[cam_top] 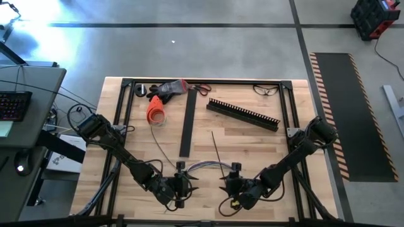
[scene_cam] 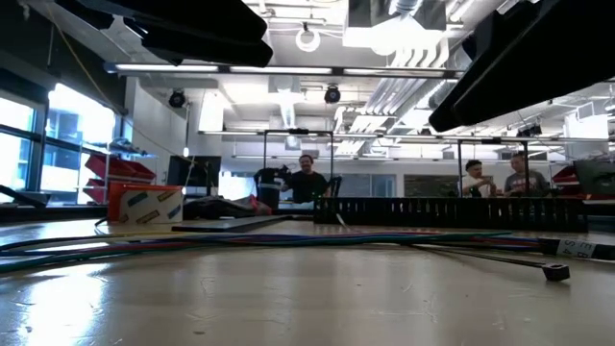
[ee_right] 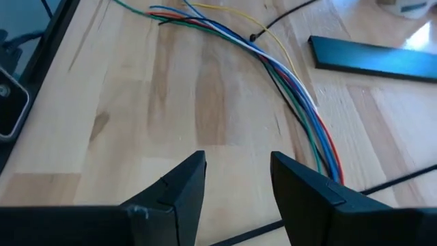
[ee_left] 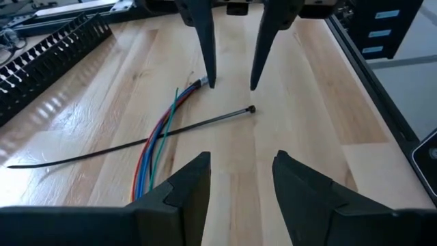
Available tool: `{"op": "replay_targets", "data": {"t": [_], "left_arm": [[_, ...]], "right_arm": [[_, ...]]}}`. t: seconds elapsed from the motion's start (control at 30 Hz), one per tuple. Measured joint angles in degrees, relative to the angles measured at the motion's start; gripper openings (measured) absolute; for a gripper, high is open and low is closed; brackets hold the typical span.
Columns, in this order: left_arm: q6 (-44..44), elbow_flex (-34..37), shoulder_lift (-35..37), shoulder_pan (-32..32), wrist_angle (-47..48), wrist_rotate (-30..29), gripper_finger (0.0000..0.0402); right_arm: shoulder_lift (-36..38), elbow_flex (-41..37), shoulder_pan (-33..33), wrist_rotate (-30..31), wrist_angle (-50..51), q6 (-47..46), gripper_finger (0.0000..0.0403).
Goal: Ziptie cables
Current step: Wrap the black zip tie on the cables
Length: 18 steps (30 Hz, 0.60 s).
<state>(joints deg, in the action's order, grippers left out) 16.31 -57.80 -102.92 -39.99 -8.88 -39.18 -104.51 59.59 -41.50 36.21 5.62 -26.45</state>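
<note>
The cables [cam_top: 205,166] are a loose bunch of thin coloured wires lying flat on the wooden table near its near edge, also seen in the low view [scene_cam: 240,242]. A black zip tie [ee_left: 171,130] lies across the cables [ee_left: 158,140], its head [ee_left: 252,108] on the wood. My left gripper [ee_left: 241,156] is open, low over the table at the bunch's left end [cam_top: 180,178]. My right gripper [ee_right: 237,155] is open too, facing it from the bunch's right end [cam_top: 232,178]. The cables [ee_right: 287,75] curve away ahead of its fingers.
A long black comb-toothed channel [cam_top: 243,113] and a flat black strip [cam_top: 187,123] lie farther back. An orange tool [cam_top: 156,108], scissors [cam_top: 202,89] and glasses [cam_top: 266,89] sit by the far rail. A second thin black tie [ee_right: 273,24] lies near the cables. People stand in the room [scene_cam: 307,178].
</note>
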Motion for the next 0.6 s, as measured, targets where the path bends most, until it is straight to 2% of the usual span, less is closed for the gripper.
{"op": "replay_targets", "data": {"t": [0.17,0.4,0.6], "left_arm": [[-0.02,0.00,-0.04,0.28,0.05,0.37,0.0139],[0.01,-0.04,-0.04,4.15,0.07,8.18,0.0139],[-0.02,-0.04,-0.06,5.65,-0.34,8.68,0.0139]], "right_arm": [[0.00,0.00,0.49,-0.44,-0.76,3.87,0.0151],[0.00,0.00,2.29,0.75,-2.14,4.43,0.0151],[0.00,0.00,4.44,0.90,-2.48,4.45,0.0151]]}}
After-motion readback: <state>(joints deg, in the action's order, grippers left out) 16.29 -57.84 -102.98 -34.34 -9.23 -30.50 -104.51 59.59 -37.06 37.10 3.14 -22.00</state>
